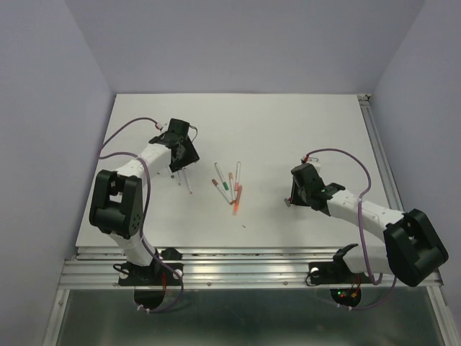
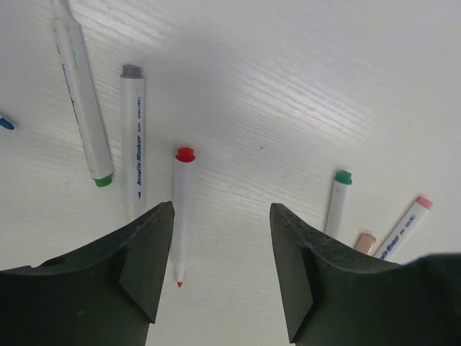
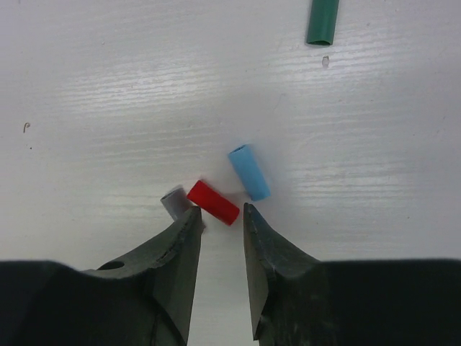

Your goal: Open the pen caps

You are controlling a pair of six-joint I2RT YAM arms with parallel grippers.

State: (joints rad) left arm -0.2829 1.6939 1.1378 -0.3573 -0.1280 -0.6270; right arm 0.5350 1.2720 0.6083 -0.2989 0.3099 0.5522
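In the right wrist view, loose pen caps lie on the white table: a red cap (image 3: 213, 202), a blue cap (image 3: 249, 172), a grey cap (image 3: 173, 203) and a green cap (image 3: 322, 21) farther off. My right gripper (image 3: 221, 210) is narrowly open and empty, its tips just short of the red cap. My left gripper (image 2: 222, 207) is open and empty, low over an uncapped red-tipped pen (image 2: 180, 216) lying by its left finger. In the top view, the left gripper (image 1: 180, 153) is at the left and the right gripper (image 1: 292, 198) at the right.
Beside the red pen lie a grey-ended pen (image 2: 132, 137) and a green-ended pen (image 2: 83, 101). To the right lie another green-ended pen (image 2: 337, 202) and a pink-ended pen (image 2: 407, 223). Several pens lie mid-table (image 1: 229, 187). A metal rail (image 1: 382, 158) runs along the table's right edge.
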